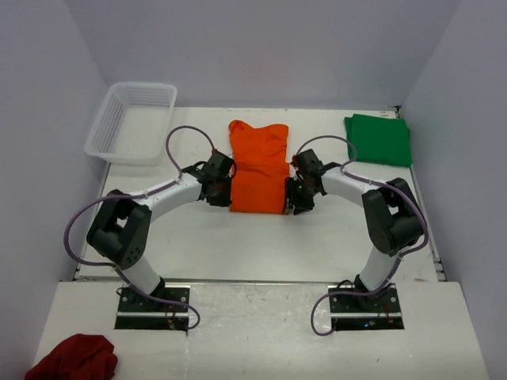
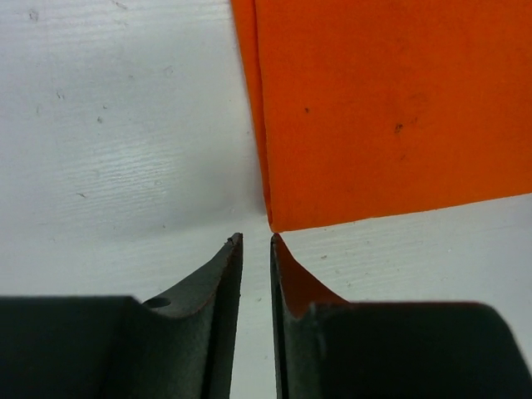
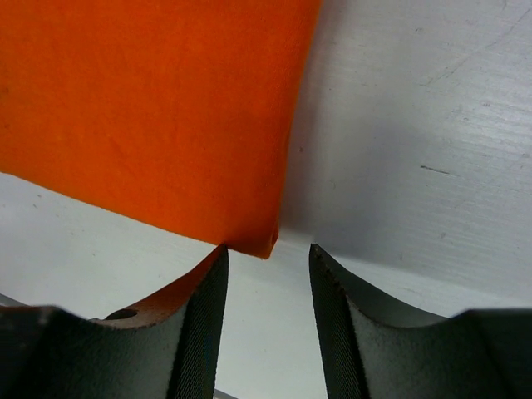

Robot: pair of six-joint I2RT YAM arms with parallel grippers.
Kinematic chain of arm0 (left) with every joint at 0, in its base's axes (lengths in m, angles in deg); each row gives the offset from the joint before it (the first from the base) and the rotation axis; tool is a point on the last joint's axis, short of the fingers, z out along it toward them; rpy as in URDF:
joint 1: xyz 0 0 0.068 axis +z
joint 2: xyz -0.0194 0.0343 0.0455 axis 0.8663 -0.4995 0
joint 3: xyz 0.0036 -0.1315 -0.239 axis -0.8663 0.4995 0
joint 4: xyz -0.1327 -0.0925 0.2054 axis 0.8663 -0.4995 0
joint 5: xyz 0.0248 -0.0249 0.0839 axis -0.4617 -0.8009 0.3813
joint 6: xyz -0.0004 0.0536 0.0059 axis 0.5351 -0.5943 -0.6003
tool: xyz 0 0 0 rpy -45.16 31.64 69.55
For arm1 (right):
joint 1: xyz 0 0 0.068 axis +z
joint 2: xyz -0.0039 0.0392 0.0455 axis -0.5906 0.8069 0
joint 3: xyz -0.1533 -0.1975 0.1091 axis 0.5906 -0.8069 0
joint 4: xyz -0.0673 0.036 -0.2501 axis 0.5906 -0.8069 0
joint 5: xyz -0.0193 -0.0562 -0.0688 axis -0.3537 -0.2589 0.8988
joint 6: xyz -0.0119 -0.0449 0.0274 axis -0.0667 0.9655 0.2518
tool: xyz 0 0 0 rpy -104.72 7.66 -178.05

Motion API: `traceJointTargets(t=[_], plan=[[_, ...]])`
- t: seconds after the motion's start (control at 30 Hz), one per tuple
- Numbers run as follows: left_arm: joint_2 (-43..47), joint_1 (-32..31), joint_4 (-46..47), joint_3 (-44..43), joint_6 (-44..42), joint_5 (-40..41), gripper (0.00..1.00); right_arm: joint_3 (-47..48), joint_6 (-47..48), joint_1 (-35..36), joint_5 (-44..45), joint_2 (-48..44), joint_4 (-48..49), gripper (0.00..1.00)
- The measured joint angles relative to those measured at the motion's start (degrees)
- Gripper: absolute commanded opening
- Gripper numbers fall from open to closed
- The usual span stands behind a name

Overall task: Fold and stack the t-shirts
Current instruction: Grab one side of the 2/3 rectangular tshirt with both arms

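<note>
The orange t-shirt (image 1: 257,166) lies flat mid-table, folded into a long strip with its collar end at the back. The dark green t-shirt (image 1: 379,138) lies folded at the back right. My left gripper (image 1: 226,190) is at the strip's near left corner. In the left wrist view that orange corner (image 2: 374,108) ends just ahead of my left gripper (image 2: 256,239), whose jaws stand a narrow gap apart with nothing between them. My right gripper (image 1: 294,198) is at the near right corner. In the right wrist view it (image 3: 268,251) is open, and the orange corner (image 3: 166,100) lies just ahead of the tips.
A white mesh basket (image 1: 101,127) stands at the back left. A dark red cloth (image 1: 73,358) lies at the bottom left, off the table beside the left arm's base. Walls close in the back and both sides.
</note>
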Motion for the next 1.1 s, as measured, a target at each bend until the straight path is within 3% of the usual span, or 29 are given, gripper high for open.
traceJointTargets(t=[0.4,0.67,1.1], plan=[[-0.2,0.0,1.0,0.1,0.0,-1.5,0.34,0.3,-1.0,0.0,-1.0,2.4,2.1,0.21],[-0.2,-0.9,1.9,1.1,0.1,-2.9,0.42,0.5,-1.4,0.0,-1.8,3.1,2.8,0.0],[-4.7,-1.7,4.2,1.6,0.2,-3.0,0.47,0.5,-1.4,0.0,-1.9,3.1,2.9,0.0]])
